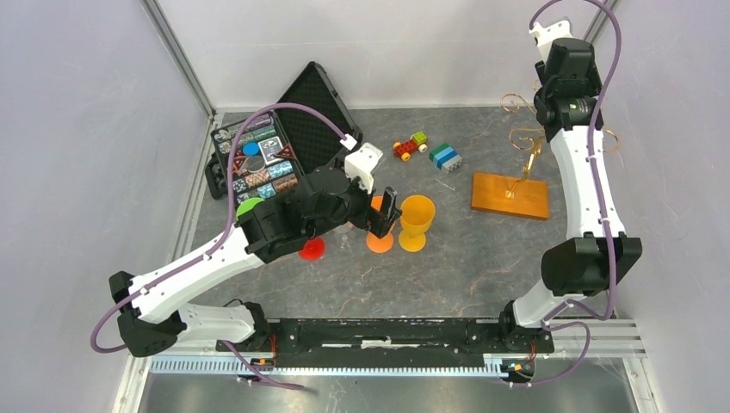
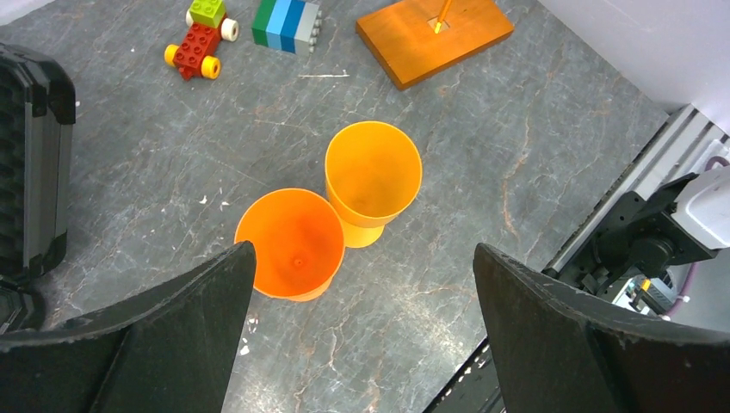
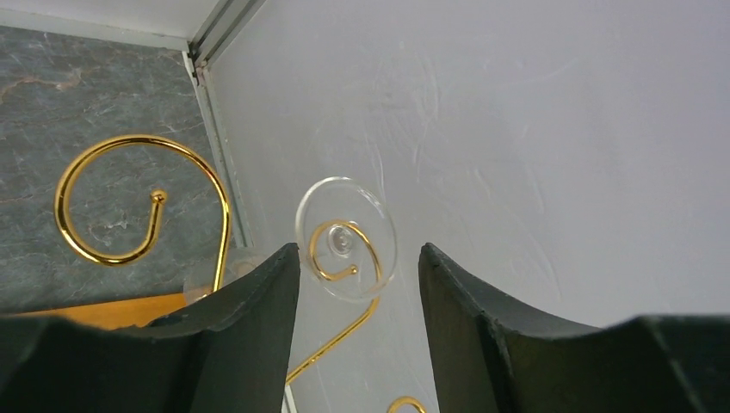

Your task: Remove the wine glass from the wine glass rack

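Spotting the wine glass (image 3: 346, 238) up on the wine glass rack (image 1: 510, 195), at the far right of the table (image 1: 482, 275) by the wall, with only its clear round foot showing and a gold curl crossing it. Holding the right gripper (image 3: 360, 254) partly open, one dark finger on either side of that foot, seemingly touching neither. Noting a second, bigger gold scroll just to the left of the foot, and the rack's orange-brown base below.

Hovering the left gripper (image 2: 361, 258) spread wide, pinching nothing, above an orange cup (image 2: 293, 241) and a yellow goblet (image 2: 374, 172) standing side by side mid-table, well apart from the rack. Passing over a toy car (image 1: 411, 144) and a stack of blue and green bricks (image 1: 446, 156) lying behind the cups, toward the back wall, a red disc (image 1: 312, 249), a green disc (image 1: 250, 206), and a black case (image 1: 318, 103) lying open at far left with patterned tiles inside. Failing to read any print there, all being too small to tell.
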Robot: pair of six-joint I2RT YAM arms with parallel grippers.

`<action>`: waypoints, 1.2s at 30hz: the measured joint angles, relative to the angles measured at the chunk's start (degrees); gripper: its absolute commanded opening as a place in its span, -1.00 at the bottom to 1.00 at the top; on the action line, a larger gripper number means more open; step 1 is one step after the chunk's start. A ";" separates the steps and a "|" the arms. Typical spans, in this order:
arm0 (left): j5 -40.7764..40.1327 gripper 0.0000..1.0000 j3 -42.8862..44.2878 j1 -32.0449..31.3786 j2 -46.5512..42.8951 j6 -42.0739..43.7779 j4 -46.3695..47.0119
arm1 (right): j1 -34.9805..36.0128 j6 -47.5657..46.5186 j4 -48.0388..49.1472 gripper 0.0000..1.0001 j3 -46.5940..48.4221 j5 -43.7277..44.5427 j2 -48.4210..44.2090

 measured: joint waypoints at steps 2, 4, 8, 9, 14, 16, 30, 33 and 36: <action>0.26 1.00 -1.14 0.70 -0.46 0.02 0.50 | 0.00 0.17 -0.04 0.18 0.00 -0.02 0.90; 0.50 1.00 -1.77 1.44 -0.46 0.02 0.87 | 0.02 0.26 -0.07 0.19 0.00 0.00 1.64; 1.22 1.00 -2.25 2.29 -0.46 0.04 1.01 | 0.20 0.24 -0.09 0.19 -0.04 0.35 2.99; 1.25 1.00 -2.34 2.40 -0.46 0.02 1.11 | 0.31 0.24 -0.09 0.16 -0.04 0.59 3.32; 1.46 1.00 -2.45 2.73 -0.46 0.04 1.29 | 0.44 -0.24 0.20 -0.02 -0.09 2.69 5.11; 1.51 1.00 -2.45 2.84 -0.46 0.04 1.29 | 0.44 -0.72 0.68 -0.05 -0.46 3.67 5.64; 1.68 1.00 -2.56 3.65 0.52 0.07 1.31 | 0.44 -5.20 5.75 -0.35 -3.48 9.62 6.14; 1.70 1.00 -2.60 3.72 0.76 0.07 1.31 | 0.59 -5.40 6.23 -0.47 -4.02 9.99 6.21; 1.73 1.00 -2.60 3.82 0.96 0.07 1.31 | 0.74 -5.95 6.49 -0.69 -4.35 10.47 6.49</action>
